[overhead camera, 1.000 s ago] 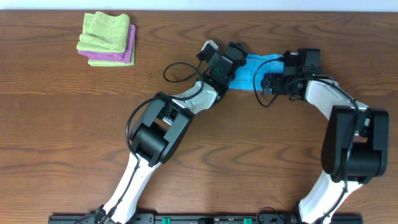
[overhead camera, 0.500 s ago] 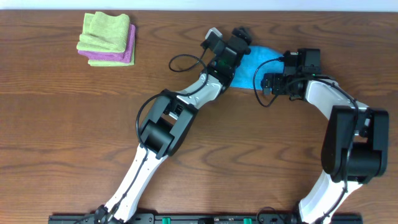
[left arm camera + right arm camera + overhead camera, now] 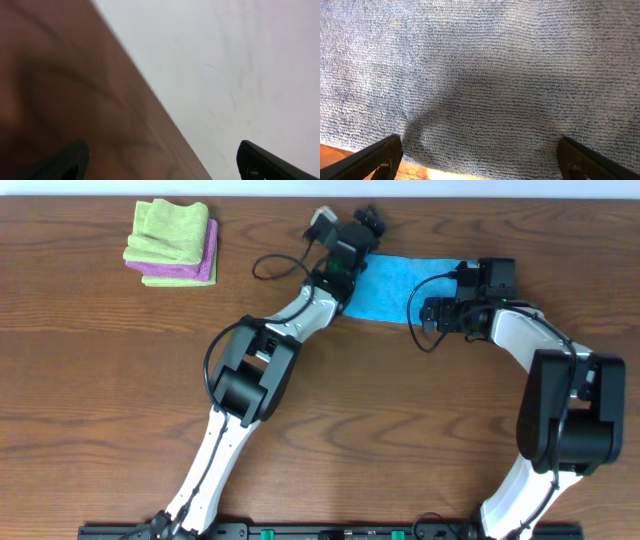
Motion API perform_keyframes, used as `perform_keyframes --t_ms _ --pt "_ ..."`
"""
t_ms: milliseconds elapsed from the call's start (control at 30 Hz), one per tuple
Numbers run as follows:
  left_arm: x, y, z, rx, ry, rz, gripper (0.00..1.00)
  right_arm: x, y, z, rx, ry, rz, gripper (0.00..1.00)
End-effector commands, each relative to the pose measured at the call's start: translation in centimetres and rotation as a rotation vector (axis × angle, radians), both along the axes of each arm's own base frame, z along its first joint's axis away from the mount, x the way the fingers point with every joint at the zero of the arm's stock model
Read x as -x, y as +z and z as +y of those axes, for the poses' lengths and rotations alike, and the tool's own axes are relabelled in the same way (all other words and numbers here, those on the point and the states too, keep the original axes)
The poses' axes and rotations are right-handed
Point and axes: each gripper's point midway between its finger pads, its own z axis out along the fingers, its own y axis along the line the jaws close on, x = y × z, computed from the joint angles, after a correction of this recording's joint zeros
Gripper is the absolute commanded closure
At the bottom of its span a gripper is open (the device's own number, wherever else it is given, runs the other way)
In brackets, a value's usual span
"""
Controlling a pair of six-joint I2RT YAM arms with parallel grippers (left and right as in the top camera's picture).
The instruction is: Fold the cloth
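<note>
The sky-blue cloth (image 3: pixel 395 285) lies flat on the wooden table (image 3: pixel 120 380) at the back centre. My left gripper (image 3: pixel 362 222) sits just past the cloth's far left corner, close to the table's back edge. The left wrist view has only blurred wood and a pale surface beyond the edge, and there my left gripper (image 3: pixel 160 161) is open and empty. My right gripper (image 3: pixel 432 310) hovers over the cloth's right part. In the right wrist view the cloth (image 3: pixel 485 75) fills the frame, and my right gripper (image 3: pixel 480 156) is open just above its near edge.
A folded light green cloth (image 3: pixel 172 228) sits on a purple cloth (image 3: pixel 190 272) at the back left. The table's back edge (image 3: pixel 250 198) runs right behind the left gripper. Black cables (image 3: pixel 275 268) loop off both wrists.
The left arm swung away from above the cloth toward the back-left edge, and more of the cloth now shows, lying wider and flatter. The right arm stayed put.
</note>
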Motion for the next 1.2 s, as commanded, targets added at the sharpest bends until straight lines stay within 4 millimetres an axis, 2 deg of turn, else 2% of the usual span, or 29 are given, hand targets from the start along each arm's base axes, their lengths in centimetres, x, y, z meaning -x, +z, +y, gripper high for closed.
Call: perform_keyframes --t_ms 0,67,167,300,367,467,567,700,867,900,1033,1167 --pt "-0.7 5.1 -0.7 -0.052 -0.16 -0.096 0.05 0.8 -0.8 0.3 -0.049 -0.048 0.048 0.01" --pt "-0.4 6.1 0.1 -0.099 -0.214 -0.06 0.05 0.7 0.1 0.5 -0.067 -0.041 0.032 0.01" --pt "1.4 7.4 1.3 -0.187 -0.335 0.012 0.05 1.0 2.2 0.7 -0.101 -0.037 0.014 0.01" --pt "4.2 8.9 2.0 -0.244 -0.429 0.09 0.05 1.5 5.4 -0.1 -0.112 -0.062 -0.021 0.01" --pt "5.4 9.6 1.7 -0.259 -0.477 0.101 0.05 1.4 7.3 -0.5 -0.11 -0.069 -0.059 0.01" --pt "7.3 10.2 -0.7 -0.231 -0.579 0.091 0.05 1.7 9.3 -1.3 -0.089 -0.088 -0.095 0.01" --pt "9.7 8.6 -4.1 -0.247 -0.678 0.11 0.05 3.3 8.4 -3.9 0.003 -0.169 -0.026 0.01" --pt "11.1 7.0 -6.2 -0.262 -0.71 0.131 0.05 3.7 7.6 -6.0 -0.081 -0.26 0.009 0.01" --pt "11.2 4.1 -6.8 -0.293 -0.694 0.177 0.05 3.4 6.3 -8.9 -0.178 -0.345 0.02 0.01" --pt "11.2 2.8 -6.8 -0.294 -0.693 0.199 0.05 3.4 5.9 -9.3 -0.179 -0.353 0.028 0.01" --pt "11.4 -0.6 -6.9 -0.283 -0.69 0.27 0.05 2.9 5.4 -9.2 -0.179 -0.348 0.028 0.01" --pt "11.6 -2.2 -7.0 -0.289 -0.687 0.301 0.05 2.3 5.7 -8.9 -0.175 -0.333 0.002 0.01"
